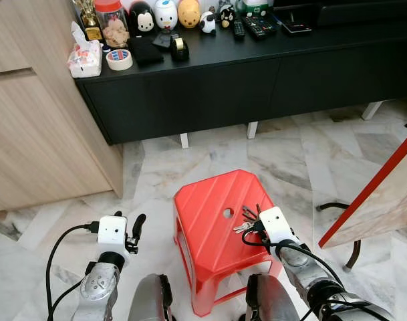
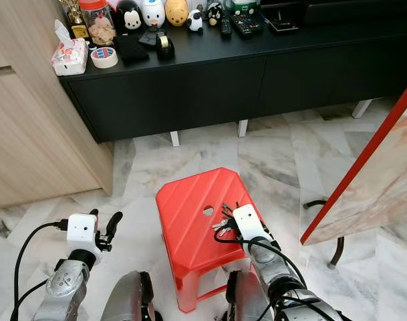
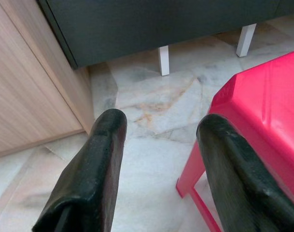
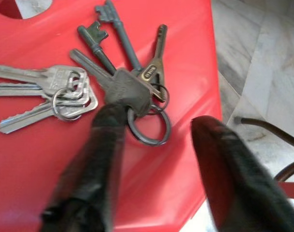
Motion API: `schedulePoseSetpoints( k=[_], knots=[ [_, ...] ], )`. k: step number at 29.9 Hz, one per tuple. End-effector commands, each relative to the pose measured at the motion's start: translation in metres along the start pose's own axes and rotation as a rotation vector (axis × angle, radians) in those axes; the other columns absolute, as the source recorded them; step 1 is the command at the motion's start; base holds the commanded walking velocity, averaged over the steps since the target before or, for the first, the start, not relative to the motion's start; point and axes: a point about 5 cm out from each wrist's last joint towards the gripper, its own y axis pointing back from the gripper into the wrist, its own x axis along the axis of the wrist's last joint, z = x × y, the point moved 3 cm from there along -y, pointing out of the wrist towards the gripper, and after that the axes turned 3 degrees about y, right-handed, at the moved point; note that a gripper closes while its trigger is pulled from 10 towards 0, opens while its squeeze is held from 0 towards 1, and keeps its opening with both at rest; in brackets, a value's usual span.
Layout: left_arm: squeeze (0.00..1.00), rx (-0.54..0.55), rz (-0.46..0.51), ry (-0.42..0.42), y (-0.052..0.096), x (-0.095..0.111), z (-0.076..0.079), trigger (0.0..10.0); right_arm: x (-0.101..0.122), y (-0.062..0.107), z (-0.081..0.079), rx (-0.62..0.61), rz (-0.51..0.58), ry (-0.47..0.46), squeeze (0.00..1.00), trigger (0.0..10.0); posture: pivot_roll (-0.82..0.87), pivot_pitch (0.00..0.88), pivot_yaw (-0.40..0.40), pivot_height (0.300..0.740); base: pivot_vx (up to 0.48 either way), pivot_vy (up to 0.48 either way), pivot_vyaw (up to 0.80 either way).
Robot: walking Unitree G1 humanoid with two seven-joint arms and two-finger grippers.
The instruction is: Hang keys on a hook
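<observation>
metal keys (image 4: 113,82), glossy plastic stool (image 1: 203,214)

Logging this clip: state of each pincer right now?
Left pincer: open, holding nothing, beside the red stool.
Right pincer: open over the keys, not gripping.

Head cams look down; share stool (image 1: 213,214).

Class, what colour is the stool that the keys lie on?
The stool is bright red; the keys rest on its top. The left eye view shows it best.
</observation>
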Motion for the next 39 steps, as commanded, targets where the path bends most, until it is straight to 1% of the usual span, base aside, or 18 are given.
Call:
schedulePoseSetpoints(
  k=[1, 25, 27, 29, 32, 34, 35, 37, 39],
  knots=[
    [0.00, -0.006, -0.027, -0.012, 0.004, -0.006, -0.001, 10.0, -0.012, 0.001, -0.001, 0.001, -0.051, -0.008, 0.00, 0.0, 0.09, 0.164, 0.019, 0.593, 0.000, 0.000, 0.00],
    [0.00, -0.001, -0.039, -0.026, 0.004, -0.007, -0.002, 10.0, -0.011, 0.002, -0.007, 0.020, -0.046, -0.006, 0.00, 0.0, 0.09, 0.161, 0.018, 0.593, 0.000, 0.000, 0.00],
    [0.00, 0.000, -0.039, -0.026, 0.004, -0.007, -0.002, 10.0, -0.008, 0.001, -0.008, 0.025, -0.028, -0.014, 0.00, 0.0, 0.09, 0.160, 0.018, 0.593, 0.000, 0.000, 0.00],
    [0.00, 0.001, -0.041, -0.026, 0.004, -0.007, -0.003, 10.0, -0.001, 0.001, -0.009, 0.028, 0.007, -0.026, 0.00, 0.0, 0.09, 0.158, 0.019, 0.593, 0.000, 0.000, 0.00],
    [0.00, 0.002, -0.041, -0.027, 0.003, -0.007, -0.003, 10.0, 0.003, 0.000, -0.008, 0.021, 0.026, -0.038, 0.00, 0.0, 0.09, 0.158, 0.019, 0.593, 0.000, 0.000, 0.00],
    [0.00, 0.004, -0.043, -0.025, 0.003, -0.008, -0.003, 10.0, 0.017, 0.000, -0.006, 0.005, 0.093, -0.077, 0.00, 0.0, 0.08, 0.155, 0.018, 0.593, 0.000, 0.000, 0.00],
    [0.00, 0.004, -0.043, -0.025, 0.002, -0.008, -0.003, 10.0, 0.019, 0.000, -0.005, 0.004, 0.102, -0.082, 0.00, 0.0, 0.08, 0.154, 0.017, 0.593, 0.000, 0.000, 0.00],
    [0.00, 0.006, -0.043, -0.023, 0.002, -0.008, -0.003, 10.0, 0.027, 0.000, -0.004, 0.000, 0.147, -0.143, 0.00, 0.0, 0.08, 0.152, 0.016, 0.593, 0.000, 0.000, 0.00],
    [0.00, 0.006, -0.043, -0.022, 0.001, -0.008, -0.003, 10.0, 0.033, 0.000, -0.002, -0.008, 0.178, -0.176, 0.00, 0.0, 0.08, 0.150, 0.015, 0.593, 0.000, 0.000, 0.00]
  ],
)
